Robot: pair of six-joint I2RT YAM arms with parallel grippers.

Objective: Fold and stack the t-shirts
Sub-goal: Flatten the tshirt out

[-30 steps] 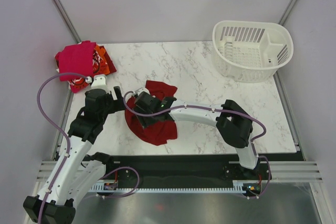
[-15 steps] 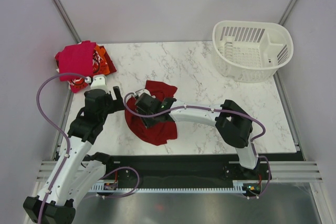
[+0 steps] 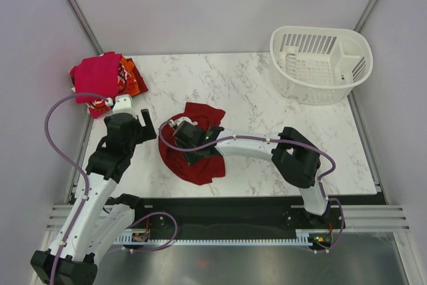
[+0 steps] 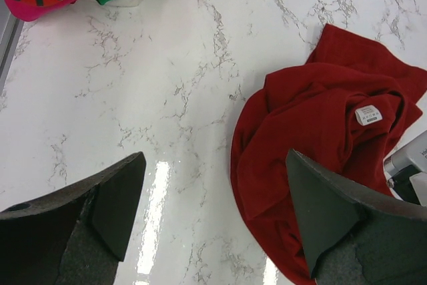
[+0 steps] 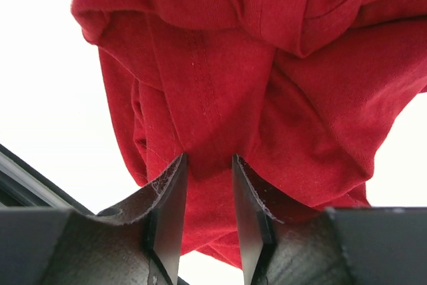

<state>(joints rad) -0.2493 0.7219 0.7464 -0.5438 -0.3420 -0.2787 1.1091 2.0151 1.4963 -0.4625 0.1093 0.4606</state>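
- One dark red t-shirt (image 3: 200,168) lies crumpled on the table (image 3: 280,98), near the front edge and between the two arms. The heap runs roughly from far to near.
- The right gripper (image 5: 207,185) sits directly on this shirt, about at its middle. Its jaws stand narrow, with a ridge of the red cloth pinched between them.
- The left gripper (image 4: 213,211) hovers just beside the shirt, with jaws wide apart and nothing in them. The shirt lies to its right, and the white neck label (image 4: 369,115) shows on the shirt's farther right part.
- The pile of other t-shirts (image 3: 100,81) is at the far left corner, well apart.
- I judge that the right arm leads the next move, and the left arm is near enough to take the shirt's left edge.
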